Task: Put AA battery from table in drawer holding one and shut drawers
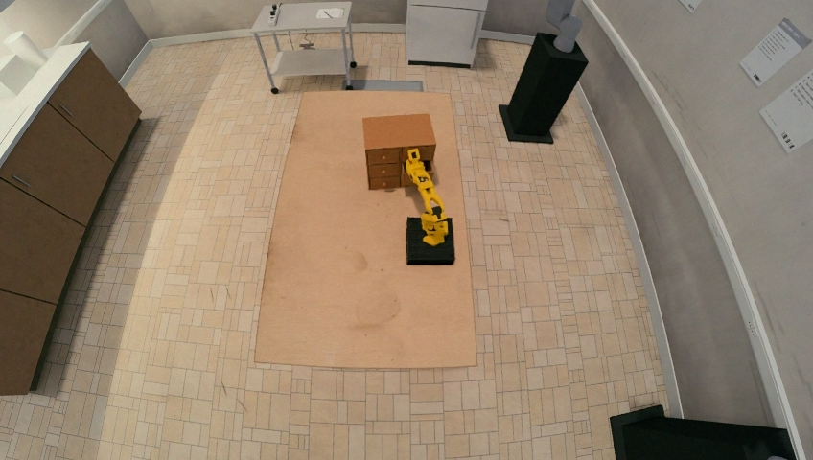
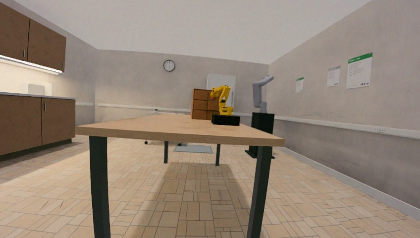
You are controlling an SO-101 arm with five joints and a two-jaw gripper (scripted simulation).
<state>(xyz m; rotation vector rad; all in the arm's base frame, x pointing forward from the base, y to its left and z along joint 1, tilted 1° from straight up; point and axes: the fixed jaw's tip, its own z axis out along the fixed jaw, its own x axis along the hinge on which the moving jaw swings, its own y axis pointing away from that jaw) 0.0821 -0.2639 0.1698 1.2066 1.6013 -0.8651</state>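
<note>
A brown drawer chest [image 1: 399,146] with two columns of three drawers stands at the far end of the table; it also shows in the exterior view [image 2: 203,103]. My yellow arm reaches from its black base [image 1: 429,241] to the chest's front. My gripper [image 1: 414,153] is at the top right drawer's face, shut on what looks like that drawer's knob; the fingers are too small to see clearly. In the exterior view my gripper [image 2: 212,93] sits at the top row's height. A dark gap [image 1: 428,166] shows beside the arm at the middle right drawer. I cannot see the AA battery.
The three left drawers [image 1: 383,169] look shut. The chest stands close to the table's right edge. Beyond the table are a white cart [image 1: 305,39], a white cabinet [image 1: 445,31] and a black pedestal with a grey arm [image 1: 542,85].
</note>
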